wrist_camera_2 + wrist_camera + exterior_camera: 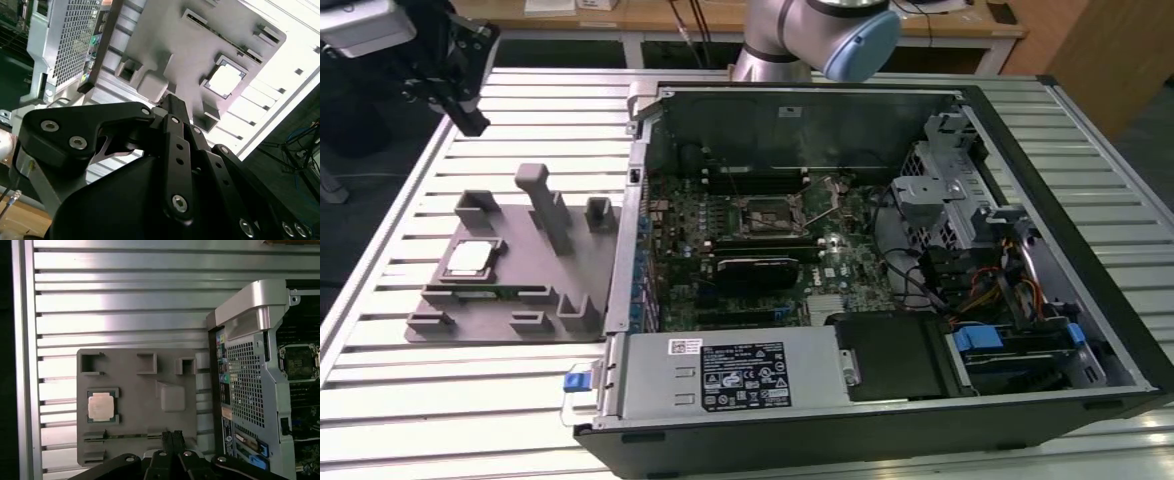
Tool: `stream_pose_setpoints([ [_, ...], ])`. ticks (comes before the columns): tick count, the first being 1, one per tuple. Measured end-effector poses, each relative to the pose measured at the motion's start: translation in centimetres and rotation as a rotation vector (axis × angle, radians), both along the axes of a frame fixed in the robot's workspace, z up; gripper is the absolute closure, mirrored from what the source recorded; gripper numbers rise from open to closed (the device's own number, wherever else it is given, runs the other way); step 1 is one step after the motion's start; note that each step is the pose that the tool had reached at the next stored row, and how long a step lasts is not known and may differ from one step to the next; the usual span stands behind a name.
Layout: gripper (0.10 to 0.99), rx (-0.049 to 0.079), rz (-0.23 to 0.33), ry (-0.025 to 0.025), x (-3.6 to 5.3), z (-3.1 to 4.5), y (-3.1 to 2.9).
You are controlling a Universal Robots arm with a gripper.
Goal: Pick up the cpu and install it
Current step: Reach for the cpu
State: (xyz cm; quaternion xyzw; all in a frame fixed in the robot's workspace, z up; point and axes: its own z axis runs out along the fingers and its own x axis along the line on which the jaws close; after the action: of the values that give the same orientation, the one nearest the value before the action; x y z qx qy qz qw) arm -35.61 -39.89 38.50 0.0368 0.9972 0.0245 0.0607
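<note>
**Item 1, gripper** (pixel 471 122): mine. It hangs in the air over the bench (pixel 400 400), towards the far corner at the exterior view's left. In both wrist views the jaws look clenched together with nothing between them. It is well apart from every item below.

**Item 2, cpu** (pixel 470 257): a flat square with a silvery top. It lies level in a square recess of the holder tray (pixel 507 225), on the side of the tray towards the bench edge at the exterior view's left. In the first wrist view the cpu (pixel 102 406) sits squarely in its pocket, untouched.

**Item 3, holder tray:** grey, flat on the bench, just beside the computer case (pixel 1107 300).

**Item 4, computer case:** lies on its side, open, across the middle of the bench. The board faces up.

**Item 5, socket** (pixel 767 212): a dark square frame on the board. I judge it vacant, though I cannot be sure.

**Progress:** as I judge it, nothing is done. The cpu is not yet picked up, so both the lift and the install remain.
</note>
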Motion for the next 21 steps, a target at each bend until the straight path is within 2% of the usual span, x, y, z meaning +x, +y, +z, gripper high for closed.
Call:
stream_pose_setpoints([
  [5,0.980,0.000,0.000,0.0000,-0.90,-0.89,0.00],
  [15,0.980,0.004,0.001,0.0004,-2.42,-2.22,-0.01],
  [21,0.980,0.004,0.002,0.0042,-3.15,-3.30,-0.01],
])
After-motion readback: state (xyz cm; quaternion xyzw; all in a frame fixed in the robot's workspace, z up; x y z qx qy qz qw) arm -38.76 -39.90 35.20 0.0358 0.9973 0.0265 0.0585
